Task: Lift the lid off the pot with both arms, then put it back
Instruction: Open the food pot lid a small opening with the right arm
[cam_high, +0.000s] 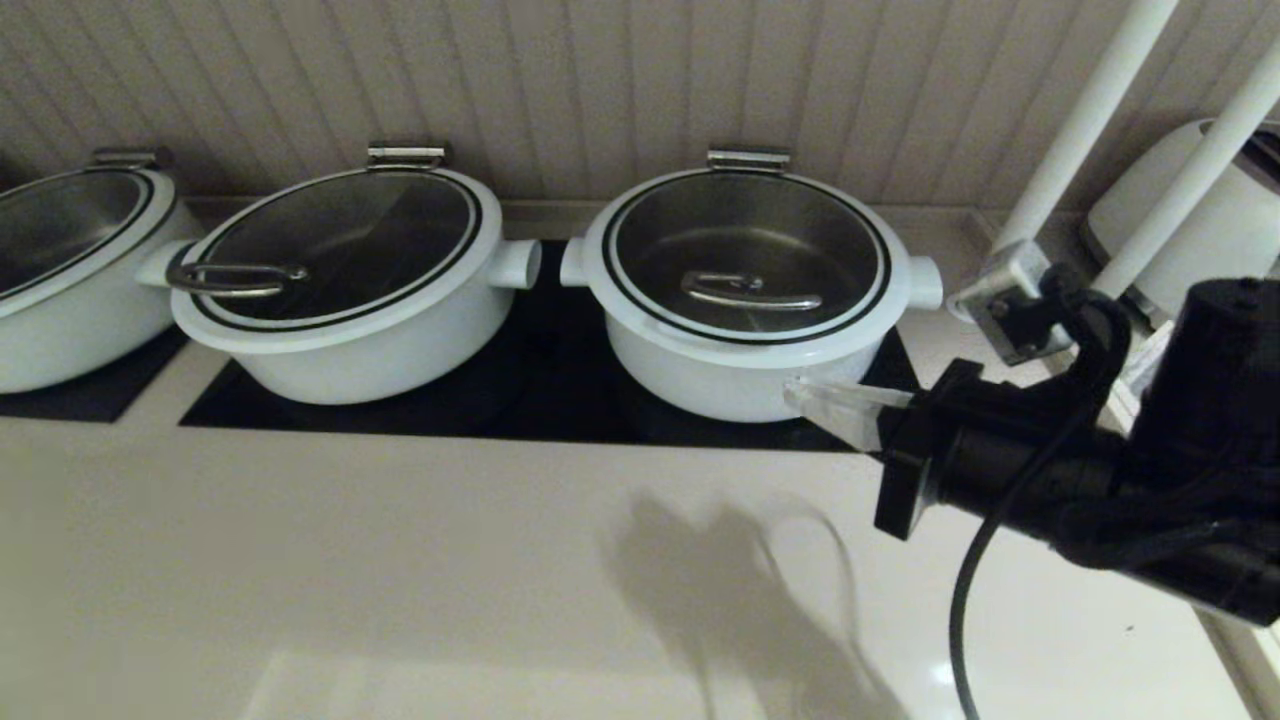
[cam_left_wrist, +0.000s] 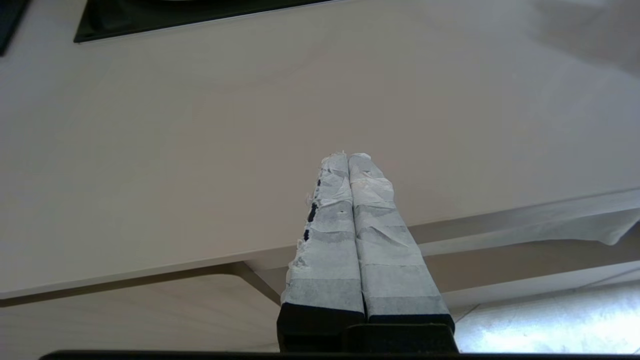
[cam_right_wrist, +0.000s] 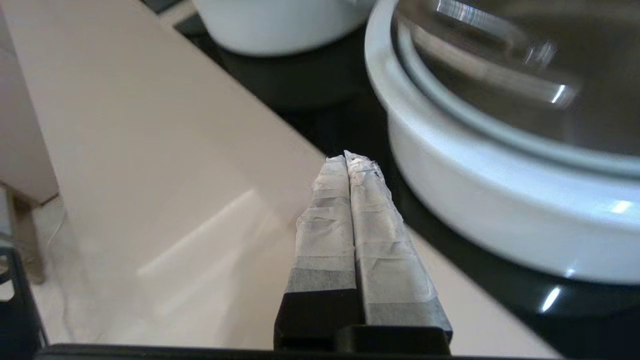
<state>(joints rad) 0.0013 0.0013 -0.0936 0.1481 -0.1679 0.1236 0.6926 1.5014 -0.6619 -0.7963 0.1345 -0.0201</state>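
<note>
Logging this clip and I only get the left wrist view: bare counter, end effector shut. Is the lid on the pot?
Observer: Yes, the lid sits closed on the pot, with its bar handle at the centre.
Operator: Where is the right end effector?
Observer: The right end effector is shut, low beside the pot's front wall, above the edge of the black panel.
Operator: Could another pot be confused with it?
Observer: A second pot stands on the robot's left of it. Its lid has a loop handle at the rim.
</note>
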